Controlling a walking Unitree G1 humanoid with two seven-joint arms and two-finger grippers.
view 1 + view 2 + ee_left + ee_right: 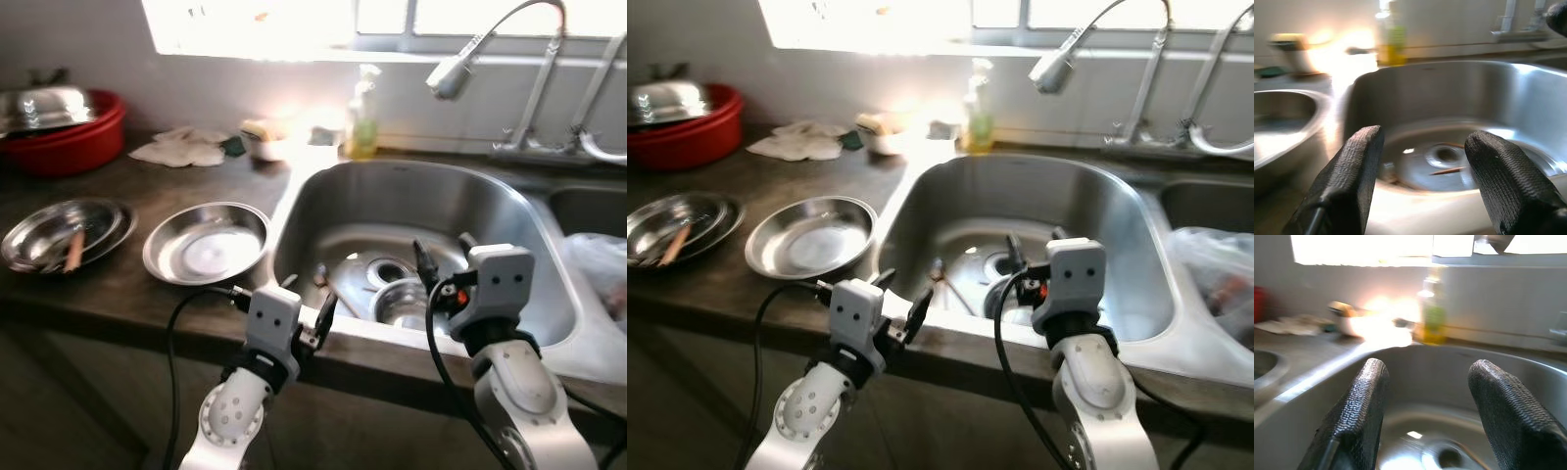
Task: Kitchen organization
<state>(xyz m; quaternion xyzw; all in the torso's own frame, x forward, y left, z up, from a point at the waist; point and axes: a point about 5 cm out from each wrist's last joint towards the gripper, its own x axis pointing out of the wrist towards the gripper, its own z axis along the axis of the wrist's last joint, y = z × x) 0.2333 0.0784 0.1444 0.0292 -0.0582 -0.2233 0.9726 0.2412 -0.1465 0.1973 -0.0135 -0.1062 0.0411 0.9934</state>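
Note:
A steel sink [490, 211] lies straight ahead, with a small steel bowl [402, 300] by its drain and a thin brown utensil [329, 284] on its floor. On the counter to the left sit an empty steel bowl [206, 242] and a steel plate [67, 233] holding utensils. My left gripper [309, 304] hovers open over the sink's front rim with nothing between its fingers; the left wrist view looks across the rim at the drain [1445, 155]. My right gripper [446, 257] stands open above the small bowl, also holding nothing.
A red basin [69, 137] with a steel lid is at the back left, with white cloths [181, 150] beside it. A soap bottle [362, 122] stands behind the sink and a spray faucet [453, 73] hangs over it. A plastic bag [598, 264] fills the right basin.

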